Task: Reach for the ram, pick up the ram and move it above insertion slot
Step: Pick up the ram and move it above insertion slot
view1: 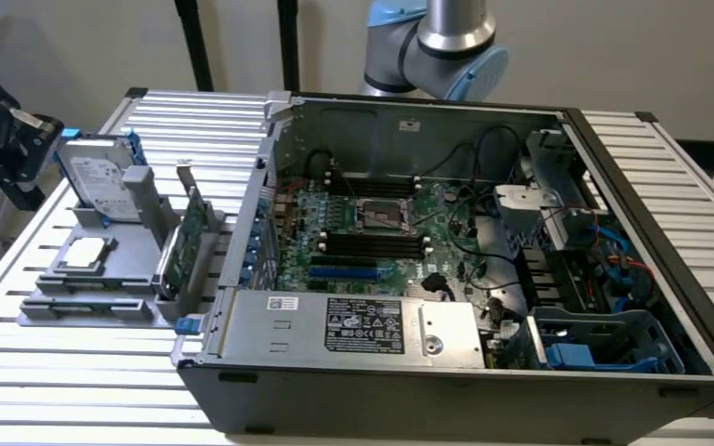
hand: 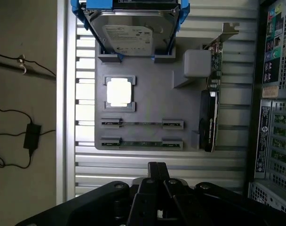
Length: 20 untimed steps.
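Gripper (hand: 157, 165) hung clenched and empty above the slatted table (hand: 105, 165), its fingers (hand: 153, 172) pressed together, short of the grey holder (hand: 147, 101). Nearest it in that holder, the ram (hand: 142, 143) stood on edge between two end brackets, untouched. Beyond lay a square processor (hand: 119, 92), then a hard drive (hand: 133, 33) in a blue frame. Beside the holder sat the open computer case (view1: 456, 400).

Hard drive (hand: 133, 33), processor (hand: 120, 92), expansion card (hand: 209, 123)
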### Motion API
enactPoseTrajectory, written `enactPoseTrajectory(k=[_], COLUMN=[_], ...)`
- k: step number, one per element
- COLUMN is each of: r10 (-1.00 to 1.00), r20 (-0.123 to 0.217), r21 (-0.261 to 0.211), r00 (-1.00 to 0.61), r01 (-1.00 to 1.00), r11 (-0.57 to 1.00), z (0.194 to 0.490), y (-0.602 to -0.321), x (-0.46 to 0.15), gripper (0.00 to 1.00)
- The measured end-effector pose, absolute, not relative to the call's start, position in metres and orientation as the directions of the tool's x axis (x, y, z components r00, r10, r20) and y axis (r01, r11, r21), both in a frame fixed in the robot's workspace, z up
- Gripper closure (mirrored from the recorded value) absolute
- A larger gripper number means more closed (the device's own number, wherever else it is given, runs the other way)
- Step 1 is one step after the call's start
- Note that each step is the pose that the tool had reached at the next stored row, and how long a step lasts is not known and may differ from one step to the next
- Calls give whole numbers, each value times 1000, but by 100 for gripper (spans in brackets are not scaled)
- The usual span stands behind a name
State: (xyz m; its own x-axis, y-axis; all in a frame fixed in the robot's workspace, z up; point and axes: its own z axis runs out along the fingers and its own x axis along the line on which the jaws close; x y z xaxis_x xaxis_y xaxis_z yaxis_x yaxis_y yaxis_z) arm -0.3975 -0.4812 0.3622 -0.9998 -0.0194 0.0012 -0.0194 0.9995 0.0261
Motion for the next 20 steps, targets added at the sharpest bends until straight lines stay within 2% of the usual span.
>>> enactPoseTrajectory(k=[13,20], r10=[-24,-148], r20=[1,1], r21=[26,26], r00=[-1000,-989], r01=[-24,-148], r11=[999,989], z=[362,362], y=[-481,-481], x=[-398,-398], gripper=[89,89])
